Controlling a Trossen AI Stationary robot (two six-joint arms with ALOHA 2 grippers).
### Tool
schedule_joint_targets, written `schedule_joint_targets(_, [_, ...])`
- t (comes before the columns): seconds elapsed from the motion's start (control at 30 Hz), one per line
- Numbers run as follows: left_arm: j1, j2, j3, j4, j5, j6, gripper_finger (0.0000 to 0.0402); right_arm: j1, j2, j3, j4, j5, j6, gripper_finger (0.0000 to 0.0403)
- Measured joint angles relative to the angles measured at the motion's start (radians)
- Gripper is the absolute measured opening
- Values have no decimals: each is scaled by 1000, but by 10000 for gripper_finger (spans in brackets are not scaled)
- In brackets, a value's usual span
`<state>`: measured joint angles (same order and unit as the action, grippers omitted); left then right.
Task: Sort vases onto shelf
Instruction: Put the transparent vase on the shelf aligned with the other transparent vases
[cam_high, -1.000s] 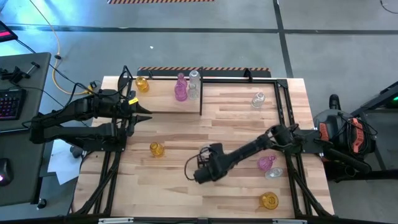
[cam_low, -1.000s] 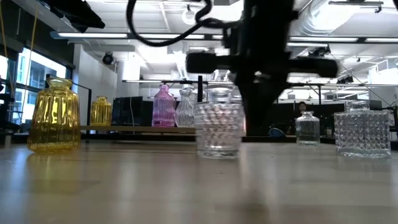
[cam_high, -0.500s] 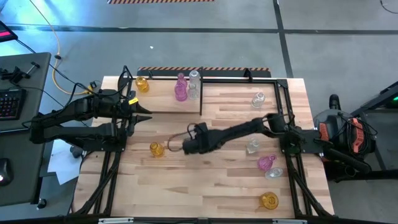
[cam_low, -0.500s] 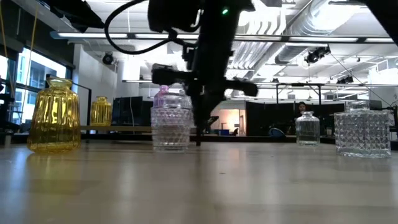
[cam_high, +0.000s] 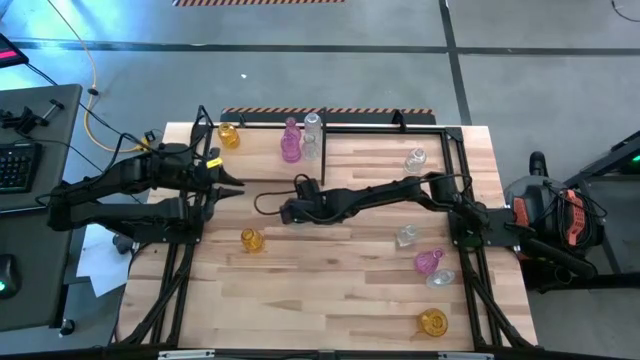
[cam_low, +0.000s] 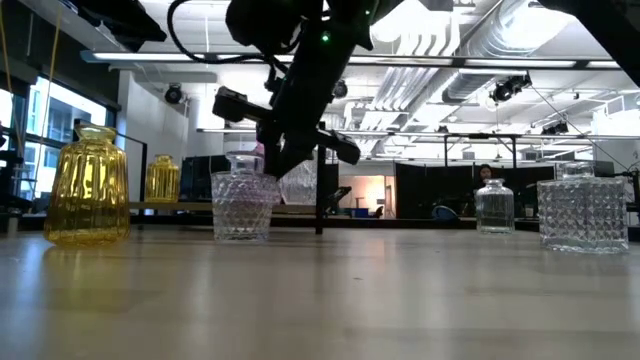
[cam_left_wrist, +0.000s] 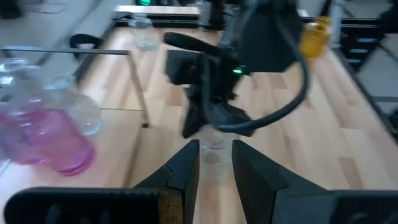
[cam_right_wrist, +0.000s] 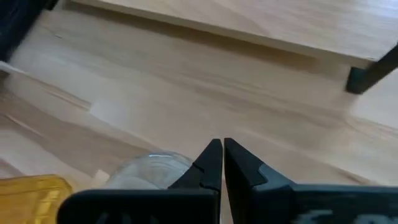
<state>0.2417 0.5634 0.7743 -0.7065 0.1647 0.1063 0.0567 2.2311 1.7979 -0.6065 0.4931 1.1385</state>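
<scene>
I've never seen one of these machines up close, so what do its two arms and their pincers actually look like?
Both arms are dark, jointed and slim. The right arm carries a looping black cable and a small green light near its wrist. Each ends in two black, tapering fingers: the left gripper and the right gripper. Orange and black parts sit at the right arm's base.

High view looks straight down on the table (cam_high: 330, 290); low view sits level at its top; both wrist views look close along it. All share the table.

Keyboard (cam_high: 14, 165) on dark desk (cam_high: 45, 110), yellow cable (cam_high: 92, 95) on grey floor (cam_high: 400, 25).
</scene>
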Motion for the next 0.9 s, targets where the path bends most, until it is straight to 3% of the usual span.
schedule_joint_targets(0.2, [0, 115, 1, 8, 125, 41, 87, 1, 1, 132, -272, -5, 6, 0])
schedule_joint_targets(0.5, [0, 355, 1, 30, 153, 211, 87, 32, -9, 562, -925, -49, -89, 0])
schedule_joint_targets(0.63, [-4, 413, 1, 32, 201, 295, 87, 71, -178, 411, -931, -92, -1, 0])
schedule_joint_targets(0.9, [-45, 530, 18, 161, 211, 350, 89, 156, -361, 258, -964, -16, 133, 0])
